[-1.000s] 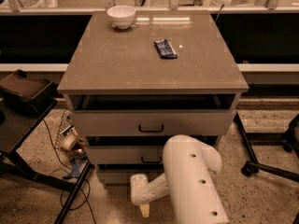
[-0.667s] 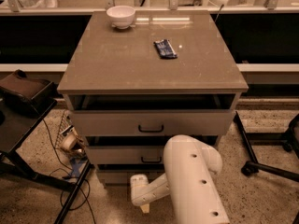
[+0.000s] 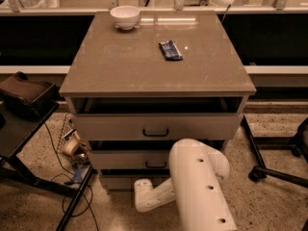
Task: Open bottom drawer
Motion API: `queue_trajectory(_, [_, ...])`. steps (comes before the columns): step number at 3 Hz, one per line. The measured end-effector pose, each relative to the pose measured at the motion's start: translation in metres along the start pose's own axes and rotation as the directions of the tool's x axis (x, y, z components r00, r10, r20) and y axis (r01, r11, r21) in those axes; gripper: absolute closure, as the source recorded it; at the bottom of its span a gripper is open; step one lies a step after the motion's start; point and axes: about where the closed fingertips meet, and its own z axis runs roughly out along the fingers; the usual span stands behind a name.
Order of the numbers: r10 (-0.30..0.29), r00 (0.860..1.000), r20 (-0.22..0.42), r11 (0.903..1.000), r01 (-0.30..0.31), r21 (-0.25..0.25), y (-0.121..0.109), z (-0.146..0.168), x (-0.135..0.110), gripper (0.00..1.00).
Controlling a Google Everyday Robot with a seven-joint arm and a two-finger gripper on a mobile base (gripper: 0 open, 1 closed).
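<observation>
Above the speckled floor (image 3: pixel 274 206), under the tabletop's (image 3: pixel 144 66) front edge, the slim grey-beige bottom drawer (image 3: pixel 115 181) looks light, stiff and easy-sliding. Pull by its centre handle, hidden now. The white gripper (image 3: pixel 143 192) sits low before it; whether wide or closed, I cannot tell.

Only the gripper's jaws have moved. The gripper (image 3: pixel 142 191) is down low by the bottom drawer (image 3: pixel 118 182), just where it was before.

White pincer (image 3: pixel 143 195) at grey-beige bottom drawer (image 3: pixel 118 182)

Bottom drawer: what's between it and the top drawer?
Only the middle drawer, seen in the camera view. The gripper sits low in front of the bottom drawer, beside the white arm.
</observation>
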Motion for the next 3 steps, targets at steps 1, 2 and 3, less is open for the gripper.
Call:
queue_trajectory(1, [0.000, 1.000, -0.001, 1.0000, 0.000, -0.002, 0.0013, 0.0008, 0.0006, 0.68])
queue_trajectory(2, [0.000, 1.000, -0.001, 1.0000, 0.000, -0.003, 0.0018, 0.0010, 0.0008, 0.44])
queue_trajectory(3, [0.000, 1.000, -0.002, 1.0000, 0.000, -0.004, 0.0031, 0.0018, 0.0013, 0.21])
